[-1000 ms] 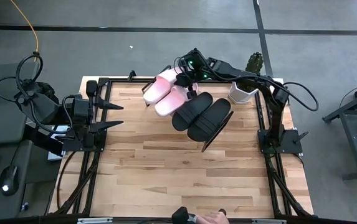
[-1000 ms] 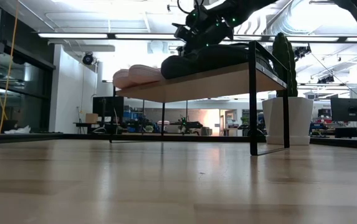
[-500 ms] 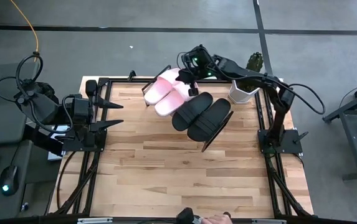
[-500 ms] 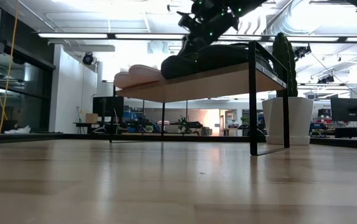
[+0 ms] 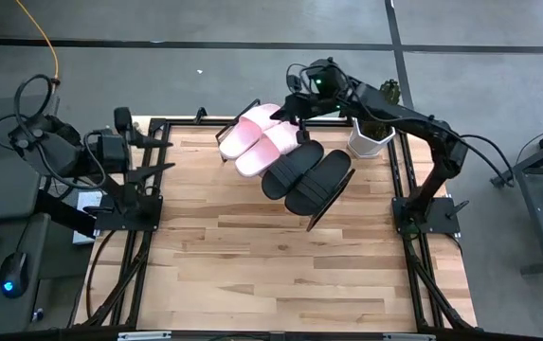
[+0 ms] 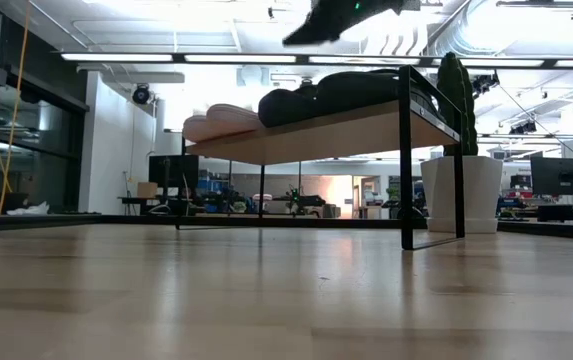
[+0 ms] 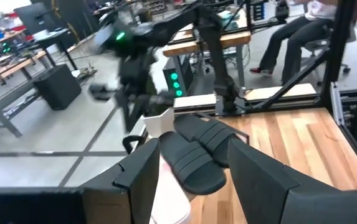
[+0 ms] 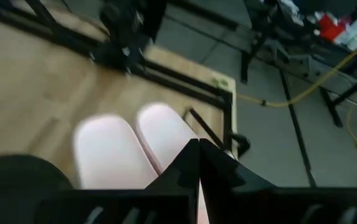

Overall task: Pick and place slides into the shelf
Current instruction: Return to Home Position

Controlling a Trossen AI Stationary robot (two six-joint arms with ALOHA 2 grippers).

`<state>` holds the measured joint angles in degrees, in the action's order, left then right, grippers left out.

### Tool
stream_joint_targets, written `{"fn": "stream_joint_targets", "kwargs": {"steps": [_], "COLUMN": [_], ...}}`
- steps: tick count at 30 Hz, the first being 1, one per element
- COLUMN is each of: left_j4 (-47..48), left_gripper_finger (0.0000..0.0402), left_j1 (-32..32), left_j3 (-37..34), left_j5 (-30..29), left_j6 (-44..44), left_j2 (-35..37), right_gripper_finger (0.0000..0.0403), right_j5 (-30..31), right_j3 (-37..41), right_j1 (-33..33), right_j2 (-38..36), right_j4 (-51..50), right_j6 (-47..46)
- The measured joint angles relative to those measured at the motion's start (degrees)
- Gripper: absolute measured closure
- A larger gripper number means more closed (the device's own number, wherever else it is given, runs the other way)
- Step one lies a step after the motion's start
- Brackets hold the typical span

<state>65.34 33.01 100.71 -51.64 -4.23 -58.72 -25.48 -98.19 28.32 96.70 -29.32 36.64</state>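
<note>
Two light pink slides (image 5: 252, 140) and two black slides (image 5: 304, 175) lie side by side on the slanted wooden shelf (image 6: 316, 135) at the table's far middle. They rest sole down on its board. My right gripper (image 5: 295, 109) is shut with nothing in it. It hovers above the far end of the row, over the pink slides (image 8: 103, 155), and shows at the top of the low view (image 6: 306, 35). My left gripper (image 5: 162, 156) waits open at the table's left edge. It points toward the shelf, and the black slides (image 7: 194, 152) show between its fingers.
A white pot with a cactus (image 5: 371, 140) stands just right of the shelf, near the far right corner. The black arm frames run along the table's left and right edges. Bare wooden tabletop (image 5: 271, 275) stretches from the shelf to the near edge.
My right gripper, shut throughout, has risen from just over the slides at the shelf's far side and drawn back toward the far right. It now hangs well above them. The slides have stayed put. My left arm has swung slightly toward the far left corner.
</note>
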Motion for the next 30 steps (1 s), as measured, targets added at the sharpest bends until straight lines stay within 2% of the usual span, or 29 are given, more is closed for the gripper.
{"fn": "stream_joint_targets", "kwargs": {"steps": [7,10,15,19,22,30], "left_j4": [5.68,6.05,4.69,4.12,-0.01,-19.49], "left_gripper_finger": [0.0222,0.0222,0.0222,0.0222,0.0222,0.0222], "left_j1": [0.0,0.0,-0.02,-0.01,0.0,0.0], "left_j3": [0.0,0.0,-1.58,-1.88,-1.9,-1.9], "left_j5": [-1.86,-5.11,-11.95,-12.34,-12.17,-8.05], "left_j6": [-3.51,-5.49,-3.69,-3.59,-0.6,13.63], "left_j2": [4.44,5.94,7.8,8.64,8.72,8.35], "right_gripper_finger": [0.0403,0.0403,0.0403,0.0403,0.0403,0.0403], "right_j5": [-1.74,-1.76,-1.7,-1.55,-1.53,-1.52], "right_j3": [0.0,0.0,0.0,0.0,0.0,0.0], "right_j1": [-2.73,-4.53,-6.81,-7.39,-7.39,-7.35], "right_j2": [-5.49,-8.02,-11.93,-14.4,-15.99,-18.69], "right_j4": [-0.03,0.03,0.85,2.46,4.98,9.81], "right_j6": [-5.6,-7.96,-12.09,-16.4,-19.81,-26.32]}}
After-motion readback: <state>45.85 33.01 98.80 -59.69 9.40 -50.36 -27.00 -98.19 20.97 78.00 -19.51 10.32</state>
